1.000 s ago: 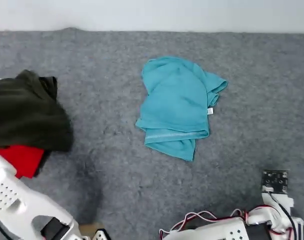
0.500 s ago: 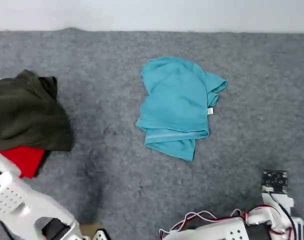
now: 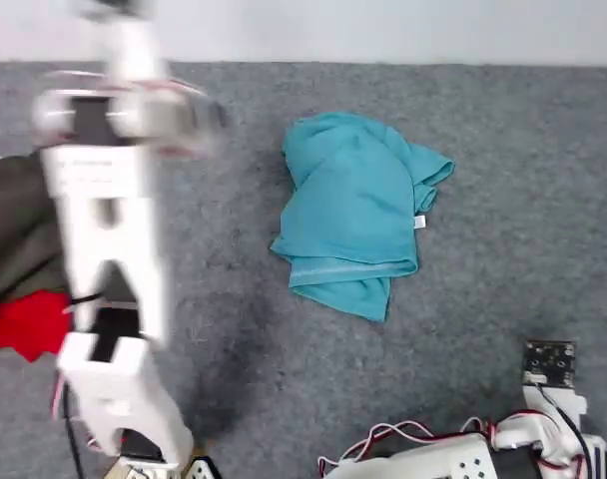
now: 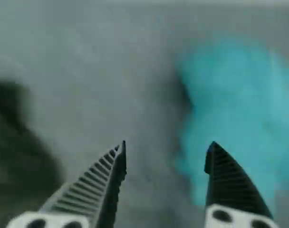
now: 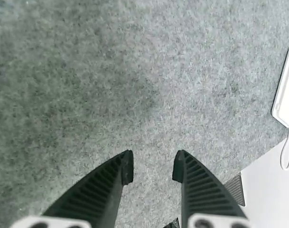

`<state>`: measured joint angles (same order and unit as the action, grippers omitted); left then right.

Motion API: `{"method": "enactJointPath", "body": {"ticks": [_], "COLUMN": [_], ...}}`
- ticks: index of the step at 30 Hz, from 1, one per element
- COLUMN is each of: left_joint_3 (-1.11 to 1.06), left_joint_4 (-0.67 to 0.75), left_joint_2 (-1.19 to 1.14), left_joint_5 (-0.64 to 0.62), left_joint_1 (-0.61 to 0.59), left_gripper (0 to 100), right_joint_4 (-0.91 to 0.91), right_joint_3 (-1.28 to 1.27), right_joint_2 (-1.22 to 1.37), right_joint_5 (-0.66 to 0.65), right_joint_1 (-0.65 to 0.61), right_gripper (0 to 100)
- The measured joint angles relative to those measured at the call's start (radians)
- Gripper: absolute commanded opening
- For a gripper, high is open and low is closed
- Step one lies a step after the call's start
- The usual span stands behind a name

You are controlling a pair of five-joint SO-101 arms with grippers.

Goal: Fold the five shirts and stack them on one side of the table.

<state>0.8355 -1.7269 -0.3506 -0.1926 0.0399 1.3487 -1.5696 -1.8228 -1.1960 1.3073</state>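
High view: left arm swung up from near corner, now stretched past dark shirt. Left gripper jaws apart, empty. Teal shirt crumpled mid-table, likely next. Right gripper parted over mat.

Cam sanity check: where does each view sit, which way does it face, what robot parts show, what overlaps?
High view: fixed above, looking down on the grey mat; teal shirt mid-table; left arm and right arm show.
Left wrist view: above the mat, facing the teal shirt; open left gripper in front.
Right wrist view: facing down at bare mat; open right gripper.
Shared: high and left wrist both show the teal shirt.
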Motion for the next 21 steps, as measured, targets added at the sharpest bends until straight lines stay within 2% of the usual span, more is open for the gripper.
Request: {"method": "enactJointPath", "body": {"ticks": [4,8,14,16,19,21], "left_joint_3": [-0.298,-0.408,-0.365,-0.318,-0.215,-0.123], "left_joint_4": [0.051,0.18,0.222,0.222,0.21,0.186], "left_joint_2": [-0.028,-0.138,-0.384,-0.47,-0.554,-0.598], "left_joint_5": [-0.11,-0.196,-0.224,-0.226,-0.226,-0.226], "left_joint_1": [0.244,0.382,0.473,0.471,0.465,0.459], "left_gripper": [26,26,23,17,0,2], "right_joint_4": [0.0,0.0,0.0,0.0,0.0,0.0], "right_joint_3": [0.0,0.0,0.0,0.0,0.0,0.0], "right_joint_2": [0.0,0.0,0.0,0.0,0.0,0.0], "right_joint_5": [0.0,0.0,0.0,0.0,0.0,0.0], "right_joint_1": [0.0,0.0,0.0,0.0,0.0,0.0], "right_gripper": [15.1,15.1,15.1,15.1,15.1,15.1]}}
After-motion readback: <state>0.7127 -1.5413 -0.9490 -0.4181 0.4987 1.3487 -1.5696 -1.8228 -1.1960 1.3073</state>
